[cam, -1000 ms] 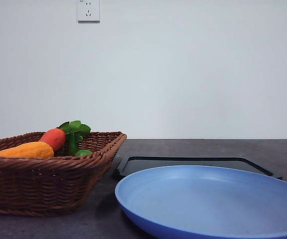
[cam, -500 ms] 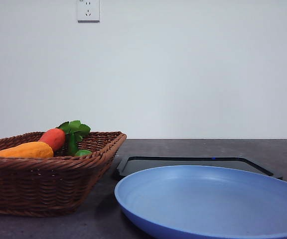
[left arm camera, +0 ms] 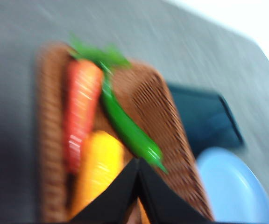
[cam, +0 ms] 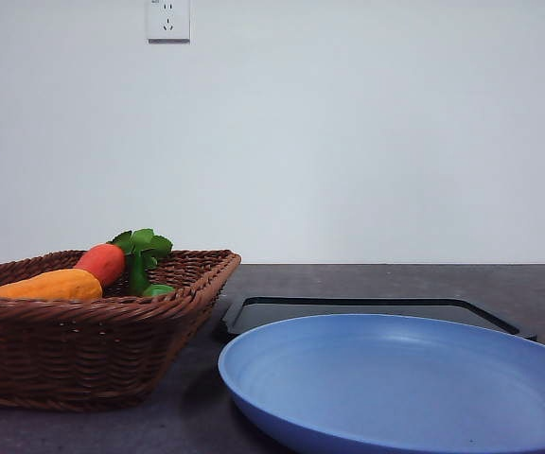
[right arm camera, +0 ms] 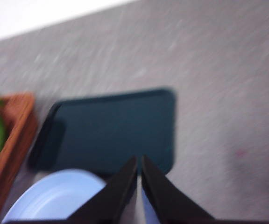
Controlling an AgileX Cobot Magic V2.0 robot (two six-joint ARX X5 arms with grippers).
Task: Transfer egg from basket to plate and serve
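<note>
No readable writing anywhere. Left gripper (left arm camera: 138,169) pressed together above the basket (left arm camera: 160,116); right gripper (right arm camera: 138,166) likewise closed over the plate (right arm camera: 60,196), gripping nothing.

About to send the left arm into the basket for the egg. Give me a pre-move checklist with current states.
1. Egg located: cannot tell; none is visible among the basket contents.
2. Basket contents: carrot toy, yellow piece and green pepper crowd it: not ok.
3. Left gripper open: not ok, jaws together.
4. Plate free: ok.
5. Right gripper clear of the basket: ok, above plate and black tray.
6. Wrist views sharp: not ok, blurred.
</note>
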